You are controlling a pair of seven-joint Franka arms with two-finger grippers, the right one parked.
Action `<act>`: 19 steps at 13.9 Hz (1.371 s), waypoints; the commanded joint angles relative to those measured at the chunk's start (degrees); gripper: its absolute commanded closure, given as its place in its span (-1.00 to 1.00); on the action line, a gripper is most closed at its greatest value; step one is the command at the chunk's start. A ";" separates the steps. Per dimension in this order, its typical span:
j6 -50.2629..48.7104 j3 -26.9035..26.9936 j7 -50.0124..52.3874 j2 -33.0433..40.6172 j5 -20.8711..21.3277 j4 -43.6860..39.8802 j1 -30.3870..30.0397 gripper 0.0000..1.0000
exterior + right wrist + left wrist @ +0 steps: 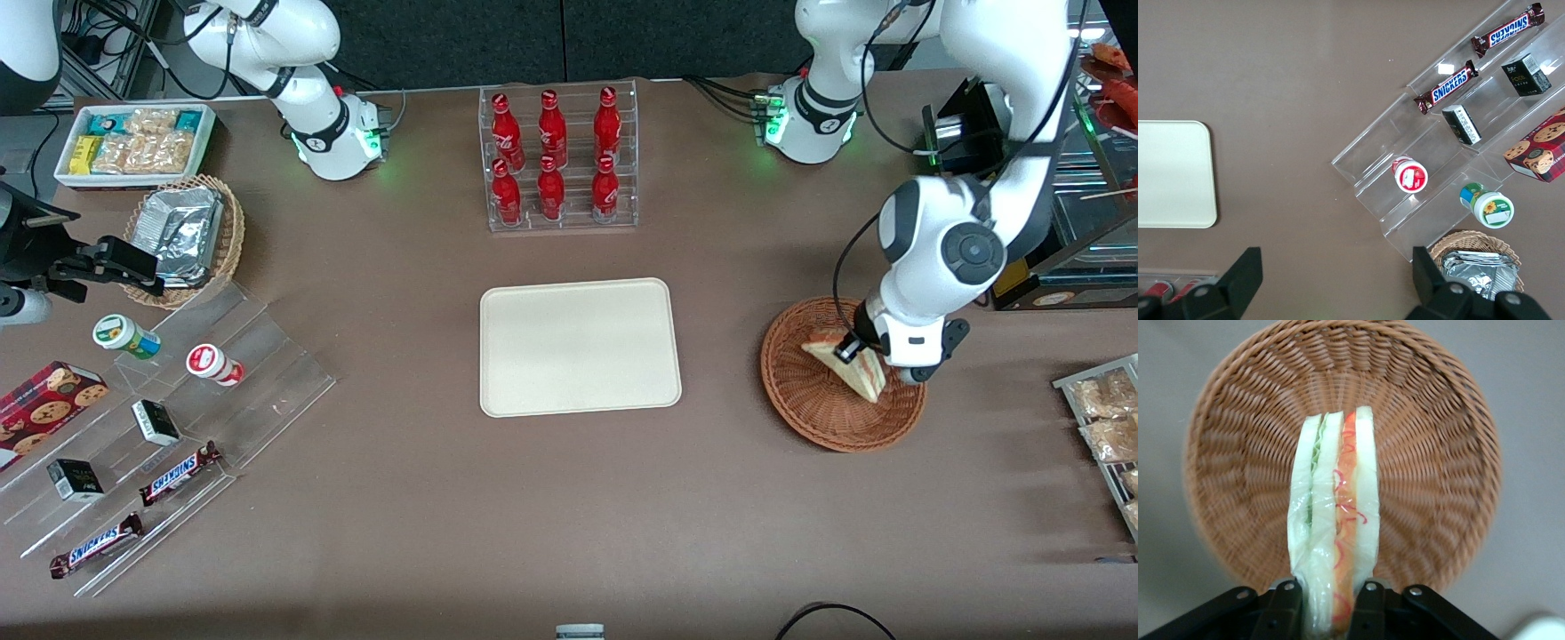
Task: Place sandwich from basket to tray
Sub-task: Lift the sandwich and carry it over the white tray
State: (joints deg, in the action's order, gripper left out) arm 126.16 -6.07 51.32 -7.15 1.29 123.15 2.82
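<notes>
The tool pinches the sandwich across its flat bread faces, so the soft wedge hangs edge-on, red and green filling showing through clear wrap. It sits over the basket, a round ribbed wicker bowl at right of the front view. The smooth cream tray lies mid-frame, bare, on the brown table.

Our left arm bends down at the right side of the front view, wrist pointing at the table. Our gripper hangs low there, over the basket. Its two black fingers squeeze the sandwich between them.
</notes>
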 commanded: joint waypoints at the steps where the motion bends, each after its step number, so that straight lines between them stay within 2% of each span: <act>1: -13.44 -6.21 1.58 2.15 0.20 -8.06 0.25 0.74; 3: -17.43 -12.45 2.81 1.27 0.20 -12.39 0.25 0.73; 5: -17.01 -19.12 2.99 0.13 0.46 -13.80 0.25 0.72; 8: -17.00 -28.36 3.17 -6.88 4.76 -18.71 0.25 0.72; 10: -17.00 -32.32 3.08 -12.86 7.66 -22.93 1.12 0.72; 13: -17.09 -32.17 8.15 -23.13 14.42 -30.92 9.72 0.72; 16: -17.09 -32.08 16.16 -33.33 23.99 -38.66 15.70 0.72; 19: -16.74 -31.90 18.28 -39.94 28.93 -43.50 19.14 0.72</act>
State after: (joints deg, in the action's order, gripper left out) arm 110.56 -38.02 67.88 -41.97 27.14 85.86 19.84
